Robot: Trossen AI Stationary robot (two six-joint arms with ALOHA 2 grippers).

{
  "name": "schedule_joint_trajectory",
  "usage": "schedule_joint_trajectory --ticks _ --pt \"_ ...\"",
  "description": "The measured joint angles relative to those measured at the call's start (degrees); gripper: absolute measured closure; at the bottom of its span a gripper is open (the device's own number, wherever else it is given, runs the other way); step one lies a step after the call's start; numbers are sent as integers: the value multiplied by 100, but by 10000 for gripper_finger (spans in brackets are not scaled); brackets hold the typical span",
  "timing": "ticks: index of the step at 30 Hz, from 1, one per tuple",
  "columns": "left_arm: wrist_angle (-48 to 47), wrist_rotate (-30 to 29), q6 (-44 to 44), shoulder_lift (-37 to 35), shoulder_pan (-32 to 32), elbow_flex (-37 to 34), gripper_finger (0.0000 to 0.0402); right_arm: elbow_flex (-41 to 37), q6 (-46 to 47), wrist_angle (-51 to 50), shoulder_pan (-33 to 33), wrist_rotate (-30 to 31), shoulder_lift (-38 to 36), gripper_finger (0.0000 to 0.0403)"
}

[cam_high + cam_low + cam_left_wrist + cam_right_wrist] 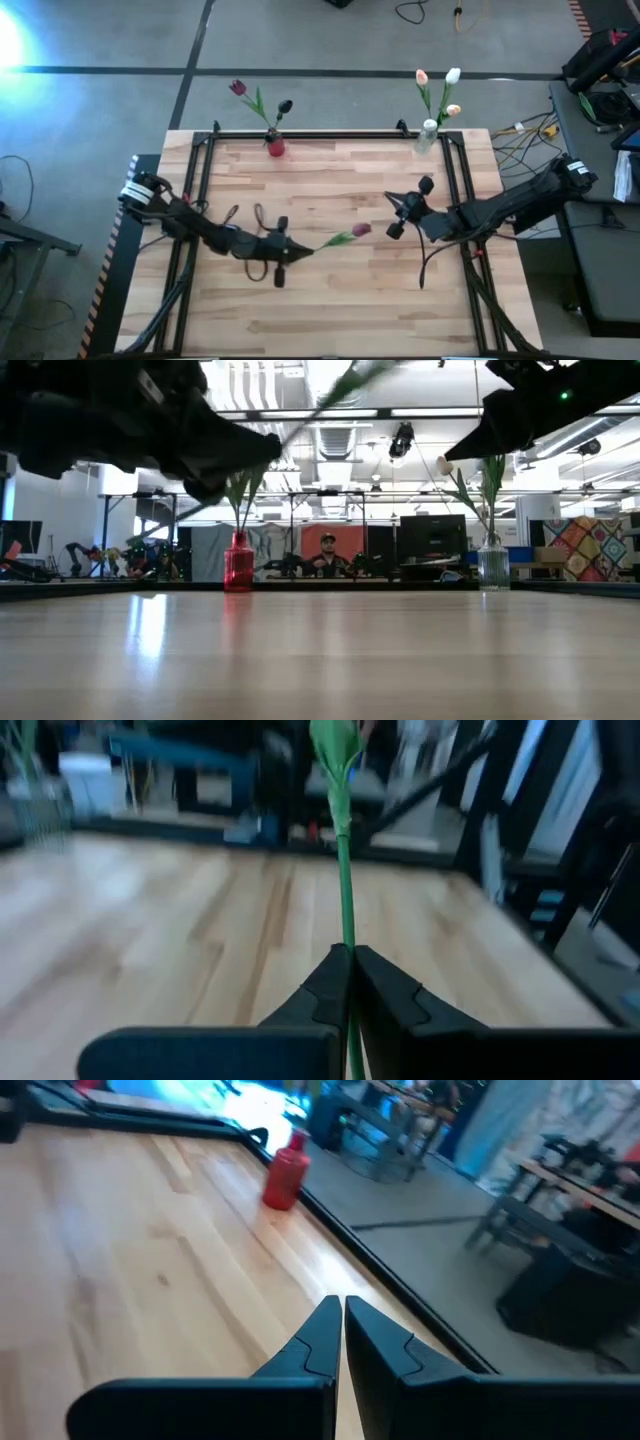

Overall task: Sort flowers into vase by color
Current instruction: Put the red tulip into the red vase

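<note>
Your left arm reaches low across the table's middle, its left gripper point(285, 256) raised above the wood. The maroon tulip point(360, 230) points away from it toward the right arm, stem pinched between the closed fingers point(385, 995). Your right gripper point(408, 205) waits near, fingers together and empty. The red vase point(276, 147) stands at the far edge

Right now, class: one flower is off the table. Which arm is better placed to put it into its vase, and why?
Right. The left gripper is shut on the dark-headed flower's stem end, so the right can likely take it by the head and leave the stem free for the red vase. The right gripper hangs empty nearby.
</note>
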Motion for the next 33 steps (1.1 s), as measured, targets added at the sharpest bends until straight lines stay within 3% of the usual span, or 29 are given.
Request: schedule_joint_trajectory --ticks 4,7,11,15,23,33 --pt "975 0 359 -42 -4 -423 401 -313 -513 1227 -3 -624 47 391" --pt "1577 43 698 -26 -4 -539 401 -623 -1092 2394 -11 -1425 63 391" --pt "1938 191 1181 -22 2 -530 401 -1004 -1561 3831 -101 -2655 66 390" --pt "1999 199 1337 -24 125 -355 401 -1145 -1609 4753 -226 -3370 165 390" --pt "1916 308 1813 -24 218 190 401 -745 -1366 4861 -367 -3552 676 376" --pt "1540 250 2124 -26 223 645 401 368 -1135 4892 -367 -3723 1795 257"
